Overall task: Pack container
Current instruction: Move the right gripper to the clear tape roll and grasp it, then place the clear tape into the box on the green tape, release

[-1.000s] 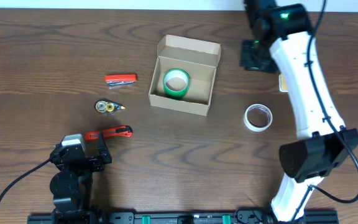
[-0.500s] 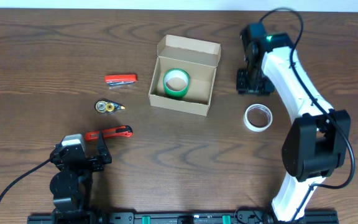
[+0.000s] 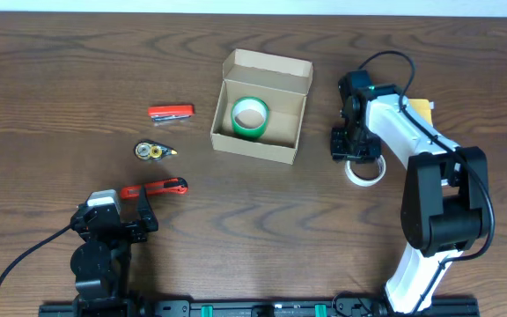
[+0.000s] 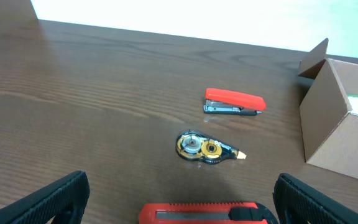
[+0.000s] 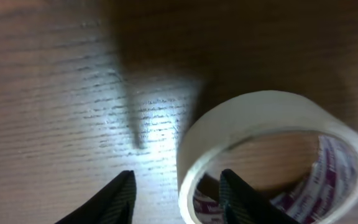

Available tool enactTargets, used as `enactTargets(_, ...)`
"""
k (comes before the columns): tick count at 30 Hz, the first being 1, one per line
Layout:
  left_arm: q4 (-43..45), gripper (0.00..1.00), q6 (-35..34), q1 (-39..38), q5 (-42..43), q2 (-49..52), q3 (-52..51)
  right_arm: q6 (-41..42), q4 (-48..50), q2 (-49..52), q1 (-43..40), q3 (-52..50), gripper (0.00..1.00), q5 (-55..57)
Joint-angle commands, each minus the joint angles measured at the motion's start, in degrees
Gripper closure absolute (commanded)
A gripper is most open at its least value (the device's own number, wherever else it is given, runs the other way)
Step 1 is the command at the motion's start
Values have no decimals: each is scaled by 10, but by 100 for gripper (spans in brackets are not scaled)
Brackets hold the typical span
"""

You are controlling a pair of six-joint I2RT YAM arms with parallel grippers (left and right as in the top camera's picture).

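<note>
Dark wood table (image 3: 51, 79), both arms in shot. The right arm folds sharply at the elbow, wrist pitched down, the right gripper (image 5: 176, 193) just above the white tape roll (image 5: 272, 124). Its fingers (image 5: 122, 190) are spread, one outside the roll's wall, one inside, nothing clamped. The cardboard box (image 3: 255, 148) sits near, off to that gripper's left, flap up, a green tape roll (image 3: 250, 117) inside. The left arm crouches low, the left gripper (image 4: 178, 200) spread wide. Directly ahead of it is a red cutter (image 4: 201, 213), beyond it a correction-tape dispenser (image 4: 207, 148), then a red stapler (image 4: 234, 102).
</note>
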Motion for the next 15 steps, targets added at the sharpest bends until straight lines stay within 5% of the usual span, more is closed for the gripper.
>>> enactTargets(1,-2,5,-8,-2,-2,-4,-15,-8,16,-4,-6,-15,57,-7)
enactTargets(10,-2,5,-9,-2,-2,-4,-15,-8,70,-3,-6,-46,75,-8)
enactTargets(15,-2,5,-9,-2,-2,-4,-15,-8,75,-3,-6,-42,95,-8)
